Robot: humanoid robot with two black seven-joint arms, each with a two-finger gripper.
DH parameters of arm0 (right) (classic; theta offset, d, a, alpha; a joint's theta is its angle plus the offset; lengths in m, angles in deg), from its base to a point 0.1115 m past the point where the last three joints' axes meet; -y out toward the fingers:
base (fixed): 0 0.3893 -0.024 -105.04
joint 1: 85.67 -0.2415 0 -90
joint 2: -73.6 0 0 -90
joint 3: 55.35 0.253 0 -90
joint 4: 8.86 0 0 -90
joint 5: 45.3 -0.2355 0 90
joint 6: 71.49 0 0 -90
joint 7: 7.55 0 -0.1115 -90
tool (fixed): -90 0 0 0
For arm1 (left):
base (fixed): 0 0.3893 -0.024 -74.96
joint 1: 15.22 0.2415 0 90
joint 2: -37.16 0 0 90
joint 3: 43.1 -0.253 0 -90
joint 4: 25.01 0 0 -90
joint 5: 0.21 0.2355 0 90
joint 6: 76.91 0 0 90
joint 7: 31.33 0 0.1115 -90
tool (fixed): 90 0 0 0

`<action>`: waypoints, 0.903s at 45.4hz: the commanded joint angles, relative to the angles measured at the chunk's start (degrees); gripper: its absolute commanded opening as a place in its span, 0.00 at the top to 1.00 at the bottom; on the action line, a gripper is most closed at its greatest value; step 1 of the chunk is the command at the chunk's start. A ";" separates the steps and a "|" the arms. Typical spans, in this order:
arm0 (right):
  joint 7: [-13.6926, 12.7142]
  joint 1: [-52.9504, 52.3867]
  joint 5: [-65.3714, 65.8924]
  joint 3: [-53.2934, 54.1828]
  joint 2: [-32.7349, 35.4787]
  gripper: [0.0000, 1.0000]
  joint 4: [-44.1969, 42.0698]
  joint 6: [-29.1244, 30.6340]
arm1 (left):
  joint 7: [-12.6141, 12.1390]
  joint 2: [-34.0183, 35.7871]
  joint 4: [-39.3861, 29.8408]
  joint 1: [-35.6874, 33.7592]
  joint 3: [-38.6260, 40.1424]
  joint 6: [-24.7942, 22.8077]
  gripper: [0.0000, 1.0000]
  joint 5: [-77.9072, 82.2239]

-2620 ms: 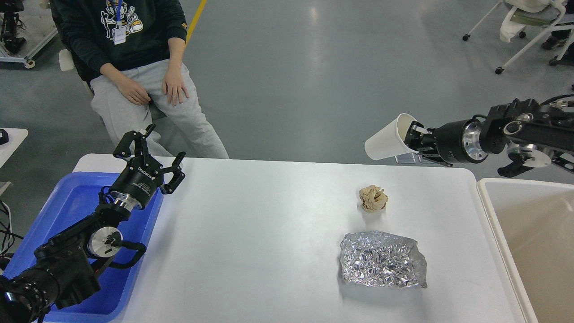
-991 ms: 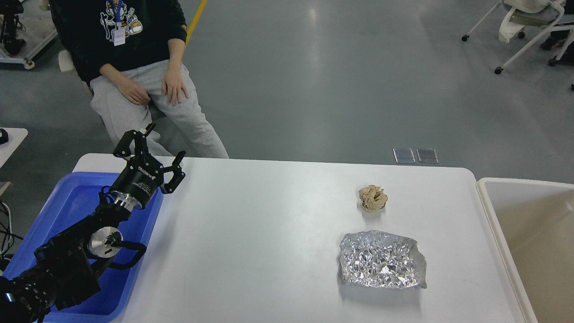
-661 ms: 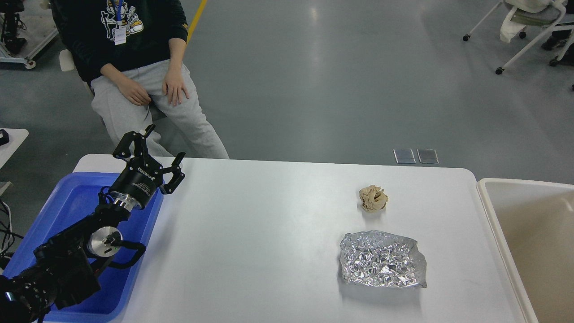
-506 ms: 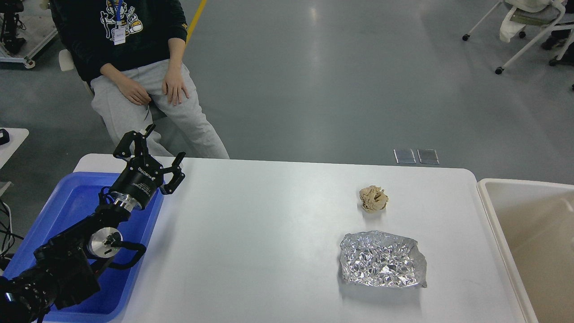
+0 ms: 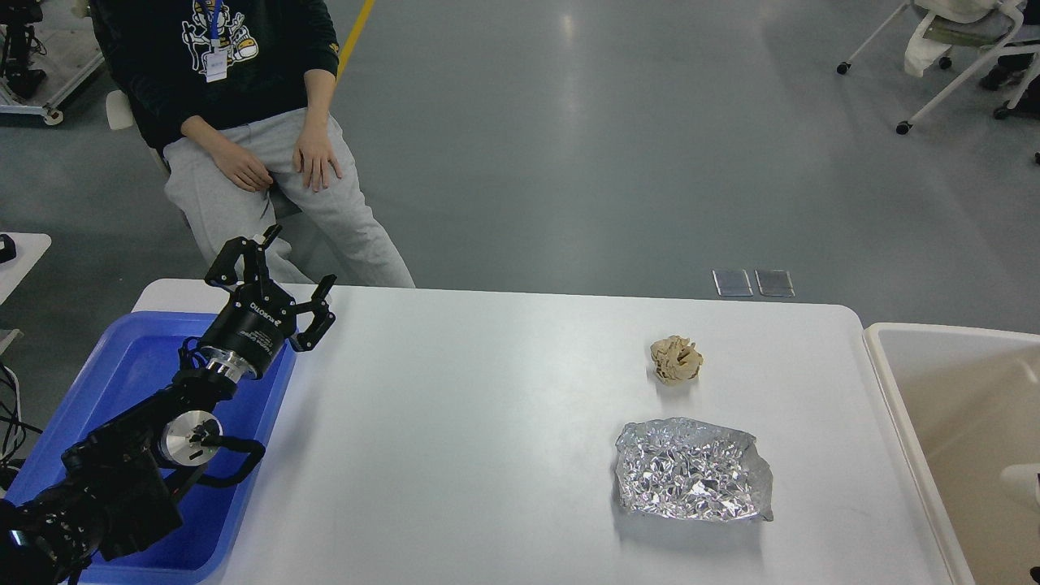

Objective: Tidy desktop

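Left gripper (image 5: 272,268) hangs over the far edge of the blue tray (image 5: 122,374), fingers spread and grasping nothing. White desktop (image 5: 455,439) fills the middle, bearing a crumpled paper ball (image 5: 676,359) and, nearer, crinkled foil (image 5: 692,470). Beige bin (image 5: 894,390) adjoins its right edge. Right gripper is out of sight.

Paper wad (image 5: 676,359) behind foil (image 5: 693,470)
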 commanded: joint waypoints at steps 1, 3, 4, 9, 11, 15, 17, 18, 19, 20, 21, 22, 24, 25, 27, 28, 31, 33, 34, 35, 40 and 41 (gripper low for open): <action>1.32 1.15 0.02 5.23 -1.06 0.42 -0.35 -0.58 | 0.00 0.00 0.00 -0.04 -0.01 -0.01 0.00 0.00; 1.32 1.07 0.02 6.29 -1.06 0.25 -0.35 -0.58 | 0.00 0.00 0.00 -0.04 -0.01 -0.01 0.00 0.00; 1.32 0.98 0.02 6.64 -1.06 0.20 -0.35 -0.58 | 0.00 0.00 0.00 -0.04 -0.01 -0.01 0.00 0.00; 1.32 0.54 0.02 6.91 -1.06 0.02 -0.35 -0.67 | 0.00 0.00 0.00 -0.04 -0.01 -0.01 0.00 0.00; 1.32 0.19 0.02 6.91 -1.06 0.01 -0.35 -0.58 | 0.00 0.00 0.00 -0.04 -0.01 -0.01 0.00 0.00; 1.24 -0.87 0.02 6.91 -0.97 0.01 -0.35 -0.58 | 0.00 0.00 0.00 -0.04 -0.01 -0.01 0.00 0.00; 1.15 -1.39 0.02 6.91 -0.88 0.01 -0.44 -0.58 | 0.00 0.00 0.00 -0.04 -0.01 -0.01 0.00 0.00; 1.06 -1.83 0.02 6.91 -0.88 0.01 -0.44 -0.58 | 0.00 0.00 0.00 -0.04 -0.01 -0.01 0.00 0.00; 0.97 -2.36 0.02 6.91 -0.88 0.01 -0.44 -0.58 | 0.00 0.00 0.00 -0.04 -0.01 -0.01 0.00 0.00; 0.97 -2.88 0.02 6.99 -0.88 0.01 -0.53 -0.58 | 0.00 0.00 0.00 -0.04 -0.01 -0.01 0.00 0.00; 0.97 -3.32 -0.06 7.08 -0.80 0.01 -0.53 -0.58 | 0.00 0.00 0.00 -0.04 -0.01 -0.01 0.00 0.00; 0.97 -3.68 -0.07 7.25 -0.80 0.01 -0.53 -0.58 | 0.00 0.00 0.00 -0.04 -0.01 -0.01 0.00 0.00; 0.97 -4.47 -0.07 8.31 -0.71 0.01 -0.53 -0.67 | 0.00 0.00 0.00 -0.04 -0.01 -0.01 0.00 0.00; 0.97 -4.91 -0.07 9.01 -0.71 0.01 -0.53 -0.58 | 0.00 0.00 0.00 -0.04 -0.01 -0.01 0.00 0.00; 0.97 -6.22 -0.07 11.02 -0.71 0.01 -0.44 -0.50 | 0.00 0.00 0.00 -0.04 -0.01 -0.01 0.00 0.00; 1.06 -7.01 -0.15 11.99 -0.71 0.01 -0.44 -0.32 | 0.00 0.00 0.00 -0.04 -0.01 -0.01 0.00 0.00; 1.06 -9.21 -0.15 14.28 -0.53 0.01 -0.27 0.03 | 0.00 0.00 0.00 -0.04 -0.01 -0.01 0.00 0.00; 1.06 -10.88 -0.15 15.34 -0.53 0.01 -0.26 0.03 | 0.00 0.00 0.00 -0.04 -0.01 -0.01 0.00 0.00; 1.06 -11.76 -0.15 15.69 -0.53 0.01 0.00 0.12 | 0.00 0.00 0.00 -0.04 -0.01 -0.01 0.00 0.00; 1.06 -12.64 -0.15 15.96 -0.53 0.01 0.26 0.12 | 0.00 0.00 0.00 -0.04 -0.01 -0.01 0.00 0.00; 1.06 -16.33 -0.42 16.75 0.52 0.01 4.73 0.30 | 0.00 0.00 0.00 -0.04 -0.01 -0.01 0.00 0.00; 0.97 -17.03 -0.77 17.18 1.13 0.01 6.31 0.30 | 0.00 0.00 0.00 -0.04 -0.01 -0.01 0.00 0.00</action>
